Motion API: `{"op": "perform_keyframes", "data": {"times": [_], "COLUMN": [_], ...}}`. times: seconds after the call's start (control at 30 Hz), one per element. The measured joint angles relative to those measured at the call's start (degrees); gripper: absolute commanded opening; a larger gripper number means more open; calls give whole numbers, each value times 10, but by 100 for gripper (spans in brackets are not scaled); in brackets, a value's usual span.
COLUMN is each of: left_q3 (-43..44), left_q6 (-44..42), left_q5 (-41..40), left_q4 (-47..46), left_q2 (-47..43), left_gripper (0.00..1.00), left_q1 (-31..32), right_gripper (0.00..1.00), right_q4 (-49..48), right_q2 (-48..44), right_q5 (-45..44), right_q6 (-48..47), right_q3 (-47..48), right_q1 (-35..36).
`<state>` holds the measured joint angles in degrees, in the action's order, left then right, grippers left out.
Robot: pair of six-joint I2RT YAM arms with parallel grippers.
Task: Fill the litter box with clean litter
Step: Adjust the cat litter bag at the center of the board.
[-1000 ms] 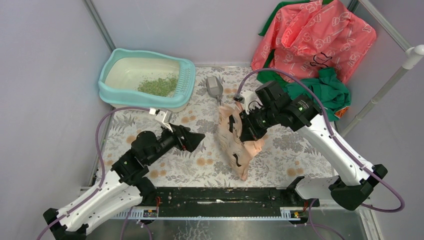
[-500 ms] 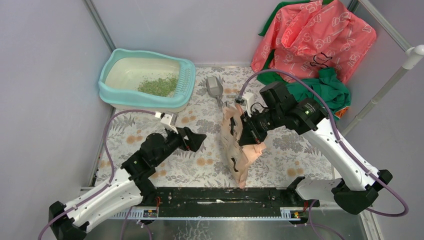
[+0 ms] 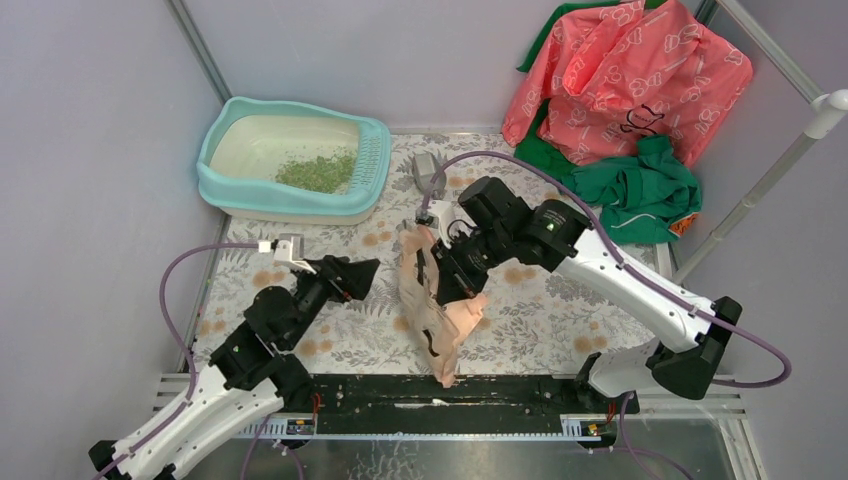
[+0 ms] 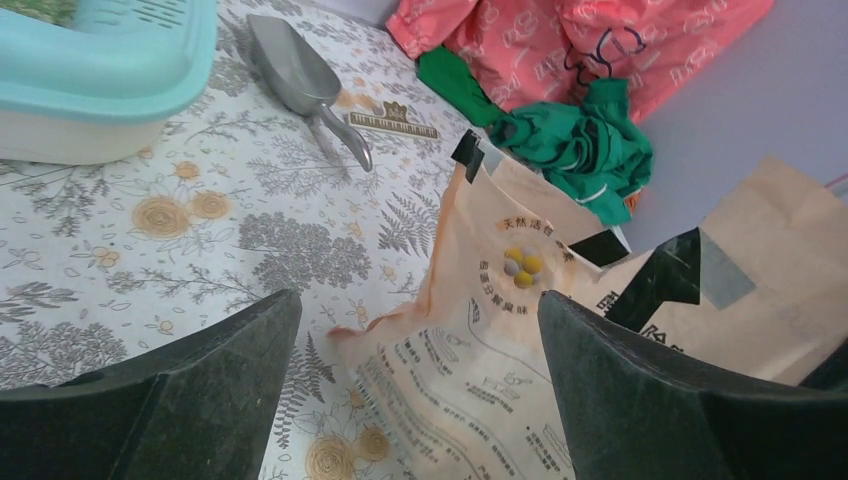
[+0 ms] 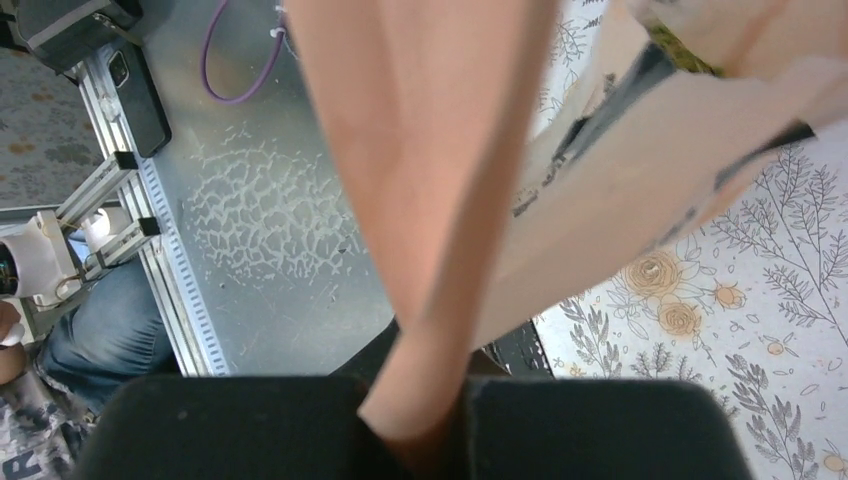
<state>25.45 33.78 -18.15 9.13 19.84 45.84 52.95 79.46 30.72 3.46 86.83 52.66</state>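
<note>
The turquoise litter box (image 3: 222,190) with its cream inner pan stands at the back left; its corner shows in the left wrist view (image 4: 110,70). A patch of green clean litter (image 3: 317,171) lies inside it. My right gripper (image 3: 452,283) is shut on the pink-orange printed bag (image 3: 428,310), holding it above the mat's middle; the bag's folded side runs between its jaws in the right wrist view (image 5: 450,200). My left gripper (image 3: 362,275) is open and empty, left of the bag, with the bag (image 4: 480,340) in front of its fingers.
A grey scoop (image 3: 428,172) lies on the flowered mat right of the litter box, also in the left wrist view (image 4: 300,75). Pink and green cloths (image 3: 620,90) are heaped at the back right. A white pole (image 3: 780,170) stands at the right.
My right gripper has carried the bag leftward and nearer the front edge. My left arm has pulled back to the left.
</note>
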Motion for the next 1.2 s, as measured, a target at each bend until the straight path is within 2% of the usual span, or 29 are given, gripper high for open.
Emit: {"op": "perform_keyframes", "data": {"times": [0.13, 0.27, 0.43, 0.63, 0.93, 1.0, 1.07, 1.1, 1.2], "left_q3": [6, 7, 6, 5, 39, 49, 59, 66, 91], "left_q6": [11, 18, 27, 33, 31, 23, 13, 8, -3], "left_q5": [-23, -29, -27, -12, -4, -4, -4, -5, -8], "left_q4": [25, 34, 26, -32, -137, -158, -170, -173, -178], "left_q2": [-19, -3, 49, 173, 388, 410, 421, 426, 444], "left_gripper": [96, 95, 95, 94, 94, 94, 94, 94, 94], "left_q1": [0, 1, 1, 4, 50, 52, 52, 52, 52], "right_gripper": [0, 0, 0, 10, 10, 17, 44, 52, 55], "right_q4": [-34, -79, -117, -116, -129, -130, -129, -129, -125], "right_q2": [-15, -64, -148, -170, -185, -185, -185, -184, -179], "right_q5": [-23, -70, -93, -133, -149, -145, -146, -148, -165], "right_q6": [19, 36, 62, 77, 79, 76, 72, 70, 64], "right_q3": [-28, -125, -237, -287, -315, -315, -310, -305, -282], "right_q1": [4, -9, -112, -177, -208, -209, -209, -209, -210]}}
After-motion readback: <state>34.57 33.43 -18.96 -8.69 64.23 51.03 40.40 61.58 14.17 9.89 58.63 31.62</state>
